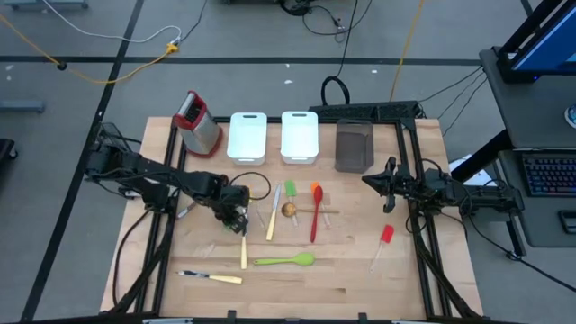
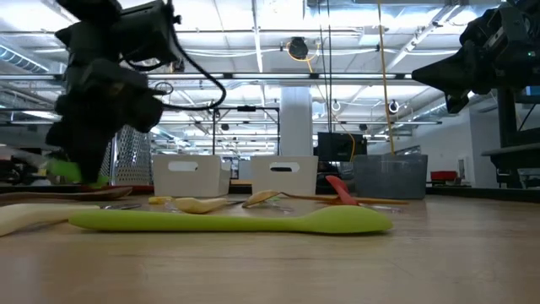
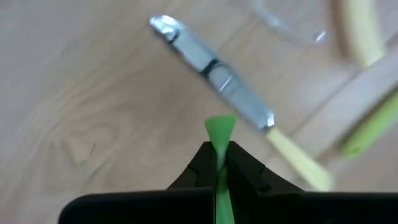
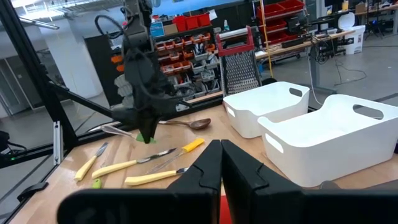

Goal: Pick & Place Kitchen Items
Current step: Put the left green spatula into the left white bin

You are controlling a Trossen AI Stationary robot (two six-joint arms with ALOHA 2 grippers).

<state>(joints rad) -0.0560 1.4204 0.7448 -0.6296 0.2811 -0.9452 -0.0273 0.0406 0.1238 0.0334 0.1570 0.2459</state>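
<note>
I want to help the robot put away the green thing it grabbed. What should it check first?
1. Left gripper shut on the small green utensil: ok.
2. Utensil lifted off the table: ok, knife lies below it.
3. White bins open on top: ok.
4. Which bin it belongs in: cannot tell.
5. Right gripper out of the way, near the dark bin: ok.

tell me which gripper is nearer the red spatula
Right. The right gripper hovers just above-left of the red spatula; the left gripper is far across the table.
</note>
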